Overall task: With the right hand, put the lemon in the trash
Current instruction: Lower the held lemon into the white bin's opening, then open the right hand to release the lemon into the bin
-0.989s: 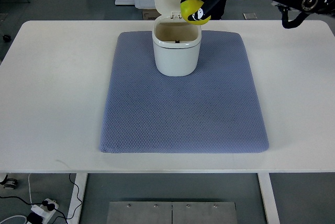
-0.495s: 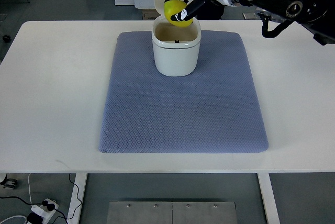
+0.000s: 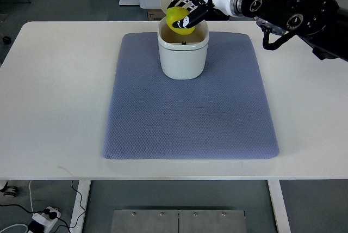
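Nearest you there's just the grey mat (image 3: 190, 118) on the table (image 3: 54, 80), nothing to worry about there. Farther out, your right hand (image 3: 187, 8) has its fingers wrapped around the lemon (image 3: 178, 19), and the trash bin (image 3: 183, 53) sits right under it, lid flipped up behind. The lemon hangs just over the bin's open mouth, a bit toward the far-left rim, so I'd guess letting go drops it straight in. Left hand isn't showing.

**Hidden and cut off**

The right hand (image 3: 188, 5) covers part of the lemon (image 3: 178, 19) and part of the bin (image 3: 183, 49) lid. The bin's bottom inside cannot be seen. The right arm runs off the picture's right edge.
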Available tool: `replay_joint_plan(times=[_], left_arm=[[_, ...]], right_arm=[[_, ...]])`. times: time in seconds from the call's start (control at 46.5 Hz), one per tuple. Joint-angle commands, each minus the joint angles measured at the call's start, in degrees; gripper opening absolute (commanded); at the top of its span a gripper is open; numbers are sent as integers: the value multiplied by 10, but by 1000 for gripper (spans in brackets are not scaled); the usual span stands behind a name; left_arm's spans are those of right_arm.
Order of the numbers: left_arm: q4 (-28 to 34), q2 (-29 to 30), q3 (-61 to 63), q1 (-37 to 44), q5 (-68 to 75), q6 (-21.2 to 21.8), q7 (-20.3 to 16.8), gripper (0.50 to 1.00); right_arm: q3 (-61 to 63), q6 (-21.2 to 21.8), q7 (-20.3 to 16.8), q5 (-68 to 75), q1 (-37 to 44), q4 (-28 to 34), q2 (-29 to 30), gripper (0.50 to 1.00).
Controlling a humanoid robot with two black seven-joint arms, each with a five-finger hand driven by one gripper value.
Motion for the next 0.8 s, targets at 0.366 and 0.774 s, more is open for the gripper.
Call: replay_joint_plan(times=[0.366,0.774], left_arm=[[0,0,0,0,0,0,0,1000],[0,0,0,0,0,0,0,1000]], right_arm=[[19,0,-8,-1,-15,-15,3,640],[19,0,-10,-1,-19,-18,3,855]])
